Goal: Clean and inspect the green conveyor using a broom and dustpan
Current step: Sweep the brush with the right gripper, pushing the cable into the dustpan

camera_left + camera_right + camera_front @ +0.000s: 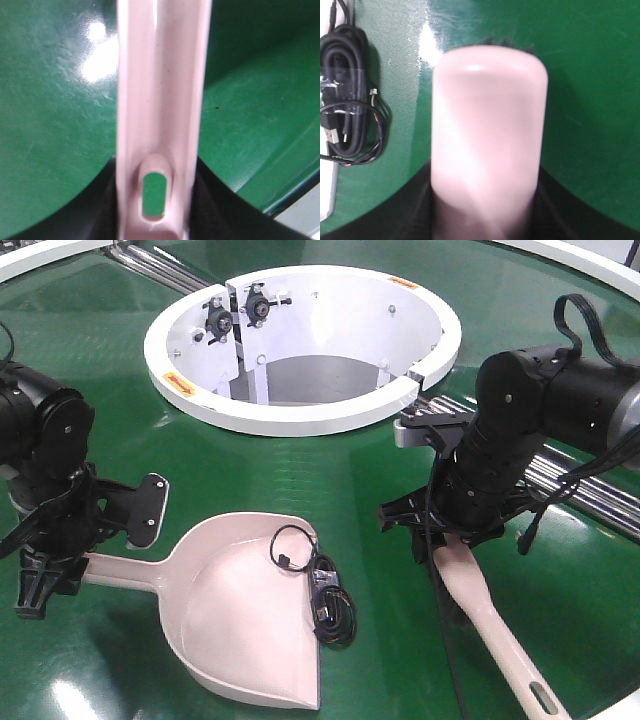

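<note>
The pale pink dustpan point(240, 620) lies flat on the green conveyor point(380, 660), its mouth toward the lower right. My left gripper point(50, 575) is shut on the end of its handle. In the left wrist view the slotted handle point(160, 100) runs up from between the black fingers point(100, 220). My right gripper point(450, 535) is shut on the broom point(490, 625), whose thin slotted end points to the lower right. The broom's wide rounded head point(487, 130) fills the right wrist view. A bundled black cable point(330, 605) lies across the dustpan's right edge, left of the broom head as the cable bundle point(347, 120).
The white ring-shaped hub point(300, 415) stands behind both arms, open in its middle. Silver rollers point(590, 495) run along the right behind my right arm, and more rollers point(160, 265) show at the top left. A white outer rim point(30, 255) curves at the far corners.
</note>
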Robot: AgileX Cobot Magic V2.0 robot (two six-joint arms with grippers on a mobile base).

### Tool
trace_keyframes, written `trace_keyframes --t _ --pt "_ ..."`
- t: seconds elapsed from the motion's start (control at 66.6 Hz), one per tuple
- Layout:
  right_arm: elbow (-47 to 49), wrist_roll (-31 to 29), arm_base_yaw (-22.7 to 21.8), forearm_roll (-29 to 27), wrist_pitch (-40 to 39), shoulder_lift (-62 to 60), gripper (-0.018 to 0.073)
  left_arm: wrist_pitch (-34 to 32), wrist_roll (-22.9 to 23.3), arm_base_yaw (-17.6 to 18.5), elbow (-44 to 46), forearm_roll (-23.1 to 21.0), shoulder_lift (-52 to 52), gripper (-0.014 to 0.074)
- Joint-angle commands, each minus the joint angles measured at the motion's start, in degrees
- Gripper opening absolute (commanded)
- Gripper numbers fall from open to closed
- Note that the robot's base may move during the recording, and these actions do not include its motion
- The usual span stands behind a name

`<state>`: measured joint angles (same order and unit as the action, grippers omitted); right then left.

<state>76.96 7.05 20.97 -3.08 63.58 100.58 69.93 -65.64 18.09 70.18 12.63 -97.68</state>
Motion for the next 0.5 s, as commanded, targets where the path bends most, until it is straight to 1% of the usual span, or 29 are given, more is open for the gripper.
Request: trace_keyframes --t 0.0,0.12,0.24,0.48 --pt "1.4 0.0 0.1 0.0 -0.7 -2.8 -0.0003 1.4 0.5 0.5 1.6 -1.1 2.0 -0.0024" --pt "1.4 0.0 0.1 0.0 -0.2 -2.8 -0.0003 1.4 0.5 0.5 1.6 -1.1 2.0 -0.0024" --pt "1.4 0.9 0.1 -2.0 1.6 -2.4 -0.0003 1.4 0.5 0.5 1.6 -1.1 2.0 -0.0024" --pt "1.7 3.0 0.8 -4.3 1.5 2.3 -0.0003 1.4 0.5 0.5 1.6 -1.1 2.0 -0.0024"
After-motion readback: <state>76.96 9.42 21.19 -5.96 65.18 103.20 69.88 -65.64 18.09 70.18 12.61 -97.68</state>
